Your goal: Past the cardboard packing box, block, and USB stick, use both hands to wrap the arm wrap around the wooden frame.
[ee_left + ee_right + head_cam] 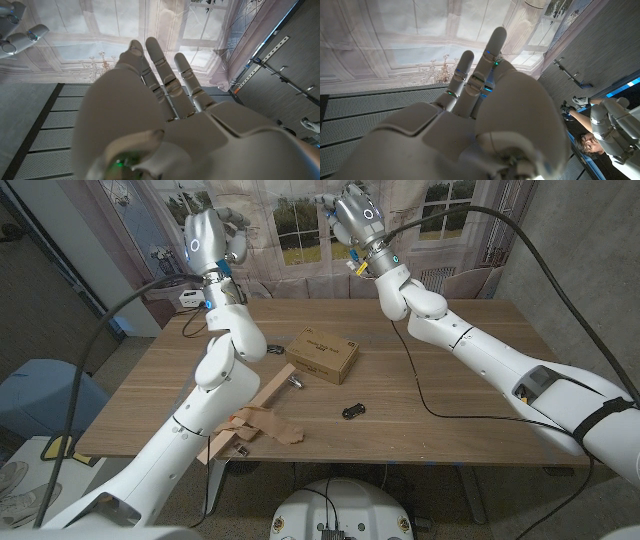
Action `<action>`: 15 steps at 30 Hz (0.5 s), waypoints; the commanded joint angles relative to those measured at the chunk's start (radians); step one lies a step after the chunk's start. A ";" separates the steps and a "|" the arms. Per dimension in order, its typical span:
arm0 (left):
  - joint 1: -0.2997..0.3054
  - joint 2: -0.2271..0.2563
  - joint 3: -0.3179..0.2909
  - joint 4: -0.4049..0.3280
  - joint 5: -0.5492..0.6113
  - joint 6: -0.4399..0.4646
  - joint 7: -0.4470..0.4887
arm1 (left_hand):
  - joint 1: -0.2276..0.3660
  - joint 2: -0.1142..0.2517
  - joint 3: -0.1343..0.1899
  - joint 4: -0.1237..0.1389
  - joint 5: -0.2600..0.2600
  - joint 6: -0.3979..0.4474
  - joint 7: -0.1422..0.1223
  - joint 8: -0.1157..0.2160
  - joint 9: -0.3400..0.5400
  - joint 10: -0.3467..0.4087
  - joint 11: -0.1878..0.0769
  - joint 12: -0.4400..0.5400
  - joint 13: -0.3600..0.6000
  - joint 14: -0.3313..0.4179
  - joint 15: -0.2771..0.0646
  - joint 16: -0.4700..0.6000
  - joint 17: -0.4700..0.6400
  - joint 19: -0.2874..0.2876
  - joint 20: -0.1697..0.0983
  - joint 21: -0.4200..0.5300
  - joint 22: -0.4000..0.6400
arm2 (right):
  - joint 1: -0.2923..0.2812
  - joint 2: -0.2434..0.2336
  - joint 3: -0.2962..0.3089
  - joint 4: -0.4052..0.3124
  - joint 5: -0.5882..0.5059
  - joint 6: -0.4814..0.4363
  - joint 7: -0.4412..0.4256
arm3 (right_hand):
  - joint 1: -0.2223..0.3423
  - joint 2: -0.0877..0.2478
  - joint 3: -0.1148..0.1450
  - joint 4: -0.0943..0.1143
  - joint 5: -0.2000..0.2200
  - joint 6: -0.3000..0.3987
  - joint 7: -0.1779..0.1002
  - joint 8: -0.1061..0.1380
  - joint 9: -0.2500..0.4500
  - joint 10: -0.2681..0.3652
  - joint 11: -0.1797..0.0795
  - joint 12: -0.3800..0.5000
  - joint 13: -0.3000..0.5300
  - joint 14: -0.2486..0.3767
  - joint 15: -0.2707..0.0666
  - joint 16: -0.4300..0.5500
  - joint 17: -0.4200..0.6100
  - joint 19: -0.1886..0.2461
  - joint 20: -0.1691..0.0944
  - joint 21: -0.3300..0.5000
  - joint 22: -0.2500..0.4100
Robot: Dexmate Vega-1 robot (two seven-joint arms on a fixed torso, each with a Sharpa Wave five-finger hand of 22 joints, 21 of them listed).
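In the head view the wooden frame (262,400) lies slanted at the table's front left. The tan arm wrap (266,426) is crumpled over its near part. The cardboard packing box (322,353) sits mid-table, with a small block (295,383) by the frame's far end and the black USB stick (352,411) to the right. Both arms are raised high above the table's far side. My left hand (210,232) (150,115) and my right hand (355,212) (475,110) hold nothing, with their fingers stretched out toward the backdrop.
A black cable (420,385) trails across the table's right half. A white device (190,300) sits at the back left corner. A blue chair (40,395) stands left of the table. A person (583,146) appears at the right wrist view's edge.
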 commanded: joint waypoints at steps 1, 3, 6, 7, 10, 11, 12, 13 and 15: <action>-0.035 0.020 -0.011 0.062 -0.018 0.061 0.018 | 0.003 0.002 0.010 0.001 0.001 0.007 -0.002 -0.005 0.003 0.040 -0.033 -0.001 0.008 0.009 -0.044 -0.006 0.004 0.003 0.000 0.008 0.001 | 0.006 0.024 -0.012 0.017 0.000 -0.023 -0.008 | 0.015 0.008 -0.003 -0.003 0.006 0.010 -0.001 -0.001 0.004 0.110 -0.101 0.007 0.003 0.011 -0.012 -0.004 0.001 -0.003 -0.155 0.003 0.001; -0.035 0.025 -0.019 0.061 -0.036 0.063 0.011 | 0.002 0.002 0.011 0.001 0.001 0.006 -0.001 -0.006 0.003 0.038 -0.033 -0.003 0.008 0.008 -0.043 -0.007 0.004 0.003 0.001 0.009 0.001 | 0.006 0.026 -0.012 0.018 0.003 -0.027 -0.007 | 0.016 0.008 -0.004 -0.003 0.006 0.011 -0.001 -0.001 0.004 0.108 -0.100 0.006 0.003 0.011 -0.012 -0.005 0.001 -0.002 -0.156 0.004 0.002; -0.032 0.027 -0.030 0.063 -0.058 0.056 0.020 | 0.001 0.001 0.014 0.001 0.001 0.001 -0.001 -0.011 0.003 0.035 -0.033 -0.004 0.011 0.000 -0.043 -0.012 0.004 0.001 0.003 0.010 0.001 | 0.007 0.030 -0.012 0.023 0.006 -0.032 -0.014 | 0.016 0.008 -0.004 -0.003 0.006 0.012 0.000 -0.001 0.004 0.105 -0.101 0.005 0.003 0.011 -0.012 -0.005 0.000 -0.002 -0.156 0.005 0.002; -0.029 0.028 -0.036 0.062 -0.071 0.048 0.022 | 0.001 0.001 0.015 0.001 0.001 -0.002 0.000 -0.012 0.005 0.031 -0.032 -0.005 0.012 -0.005 -0.044 -0.015 0.004 -0.001 0.004 0.010 0.001 | 0.006 0.032 -0.012 0.025 0.007 -0.036 -0.018 | 0.020 0.011 -0.003 -0.005 0.006 0.013 0.002 0.000 0.004 0.104 -0.101 0.004 0.002 0.014 -0.013 -0.004 0.001 0.000 -0.157 0.006 0.002; -0.024 0.035 -0.049 0.058 -0.103 0.035 0.017 | -0.009 0.012 0.026 0.008 0.002 -0.019 0.003 -0.025 0.008 0.012 -0.028 -0.018 0.008 -0.039 -0.044 -0.049 -0.020 -0.018 0.018 0.006 -0.001 | 0.004 0.039 -0.012 0.032 0.012 -0.051 -0.019 | 0.026 0.012 -0.001 -0.008 0.004 0.014 -0.012 -0.001 0.004 0.091 -0.088 -0.001 -0.001 0.010 -0.014 -0.012 -0.009 0.006 -0.155 0.006 0.001; -0.023 0.038 -0.053 0.054 -0.116 0.032 0.011 | -0.046 0.027 0.030 0.027 0.003 -0.051 0.004 -0.046 0.006 -0.025 -0.030 -0.047 -0.014 -0.059 -0.039 -0.082 -0.062 -0.031 0.029 -0.005 -0.006 | 0.003 0.041 -0.013 0.034 0.016 -0.055 -0.017 | 0.028 0.013 0.000 -0.009 0.003 0.005 -0.023 -0.005 0.004 0.085 -0.084 -0.004 -0.002 0.000 -0.015 -0.021 -0.016 0.009 -0.150 0.002 -0.002; -0.020 0.043 -0.060 0.047 -0.134 0.031 -0.006 | -0.100 0.028 0.023 0.051 0.002 -0.081 -0.007 -0.067 0.003 -0.050 -0.024 -0.071 -0.034 -0.091 -0.025 -0.106 -0.103 -0.048 0.041 -0.020 -0.009 | 0.002 0.046 -0.013 0.038 0.016 -0.063 -0.022 | 0.008 0.002 -0.007 -0.001 -0.005 -0.001 -0.033 -0.008 0.004 0.053 -0.075 -0.016 -0.006 -0.041 -0.017 -0.049 -0.037 0.012 -0.132 -0.015 -0.009; -0.018 0.048 -0.066 0.034 -0.152 0.040 -0.030 | -0.144 0.023 0.021 0.064 0.003 -0.153 -0.020 -0.105 -0.001 -0.102 -0.008 -0.109 -0.058 -0.129 -0.022 -0.116 -0.151 -0.054 0.050 -0.034 -0.011 | 0.001 0.049 -0.014 0.041 0.015 -0.071 -0.026 | 0.004 -0.002 -0.008 -0.001 -0.007 -0.003 -0.036 -0.009 0.004 0.041 -0.074 -0.020 -0.008 -0.050 -0.017 -0.055 -0.042 0.011 -0.130 -0.020 -0.011; -0.013 0.056 -0.085 0.019 -0.197 0.034 -0.063 | -0.229 0.009 0.012 0.087 0.003 -0.277 -0.039 -0.181 -0.011 -0.212 0.023 -0.160 -0.100 -0.245 -0.005 -0.118 -0.229 -0.090 0.082 -0.069 -0.012 | -0.001 0.052 -0.015 0.044 0.022 -0.080 -0.022 | -0.096 -0.018 -0.040 0.039 -0.016 -0.019 -0.041 -0.016 0.005 -0.027 -0.070 -0.025 -0.025 -0.114 -0.017 -0.092 -0.090 0.018 -0.094 -0.078 -0.016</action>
